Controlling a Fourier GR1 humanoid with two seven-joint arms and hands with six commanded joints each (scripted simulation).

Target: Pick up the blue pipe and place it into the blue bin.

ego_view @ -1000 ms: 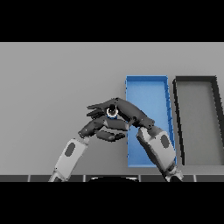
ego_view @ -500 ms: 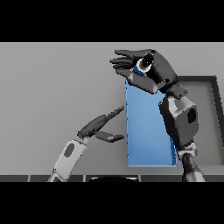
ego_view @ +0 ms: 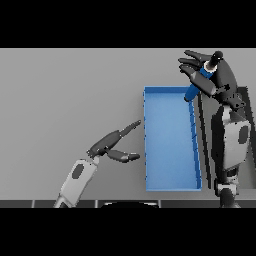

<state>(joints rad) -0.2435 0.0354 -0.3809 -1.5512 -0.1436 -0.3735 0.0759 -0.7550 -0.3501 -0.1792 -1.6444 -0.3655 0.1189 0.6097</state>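
- The right hand [ego_view: 216,75] grips the blue pipe [ego_view: 196,86], tilted, above the far right corner of the blue bin [ego_view: 170,184].
- The left hand [ego_view: 111,144] hangs over the grey tabletop [ego_view: 65,100] left of the bin, fingers straight, holding nothing.

The blue pipe [ego_view: 196,86] has a dark end cap and sits tilted, over the far right corner of the blue bin [ego_view: 170,186], a long open tray on the table.
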